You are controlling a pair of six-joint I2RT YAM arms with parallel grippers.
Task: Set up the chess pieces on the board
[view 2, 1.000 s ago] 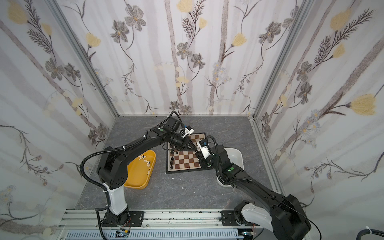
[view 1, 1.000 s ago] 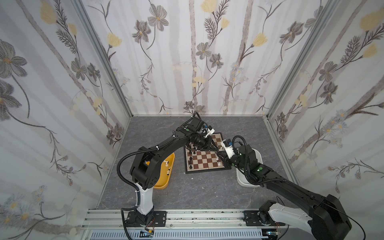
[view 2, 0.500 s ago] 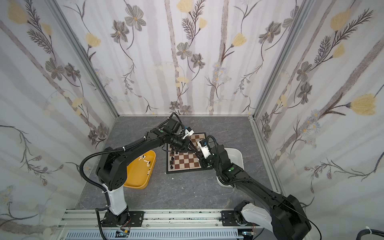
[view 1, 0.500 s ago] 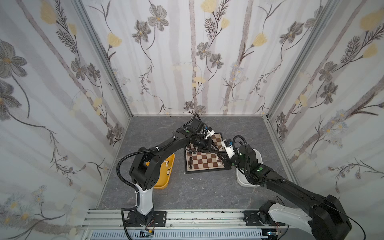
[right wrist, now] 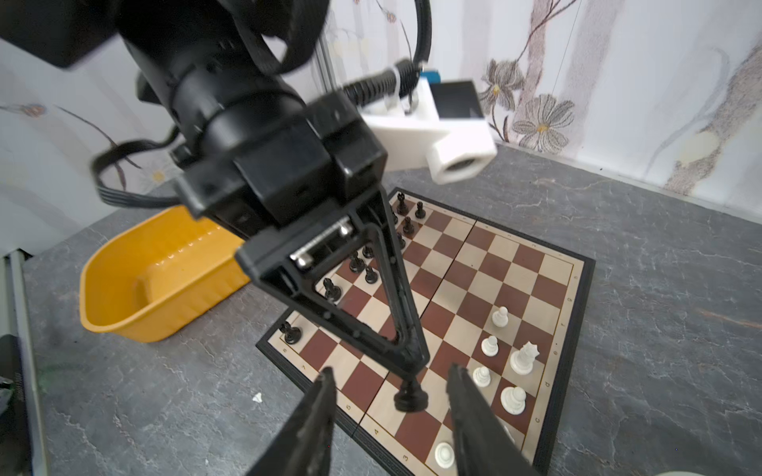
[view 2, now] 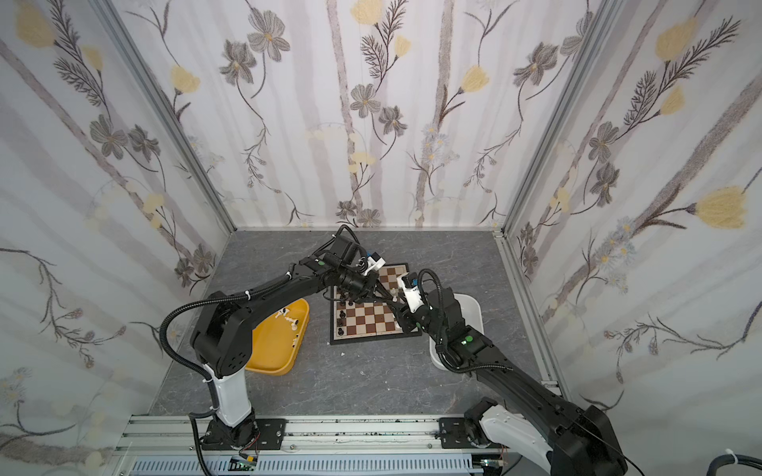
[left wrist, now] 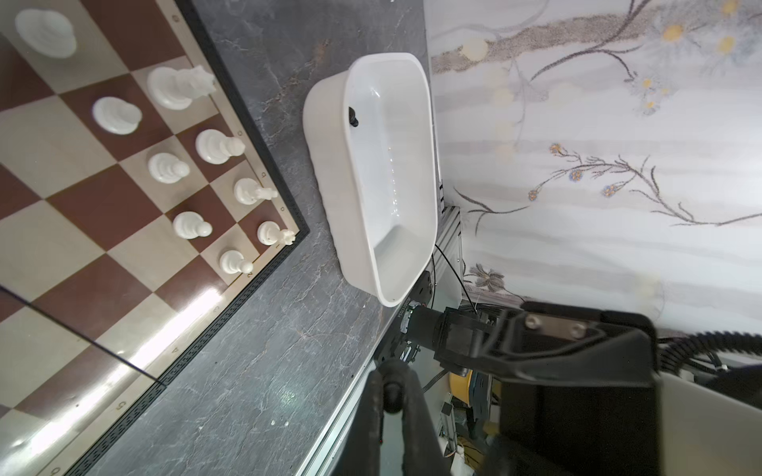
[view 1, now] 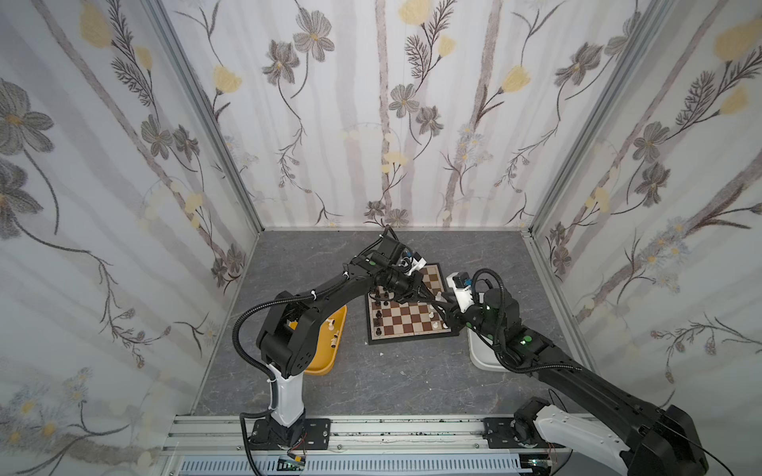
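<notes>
The left end effector [right wrist: 410, 364] is clamped on the head of a black piece [right wrist: 410, 399] at lower centre of the right wrist view, over the board [right wrist: 507, 263]. The right end effector [right wrist: 391, 371] has its jaws apart, flanking the piece. Judged light, rigid, glossy and slip-prone; grip at the narrow neck. White pieces [right wrist: 513, 399] stand at lower right.

- The right gripper [right wrist: 392, 369] has let go: its fingers [right wrist: 319, 399], nearly closed a second ago, now stand parted on either side of the black piece [right wrist: 410, 400], clear of it.
- The left gripper [right wrist: 413, 371] has closed from a slight gap and now pinches the top of that piece.
</notes>
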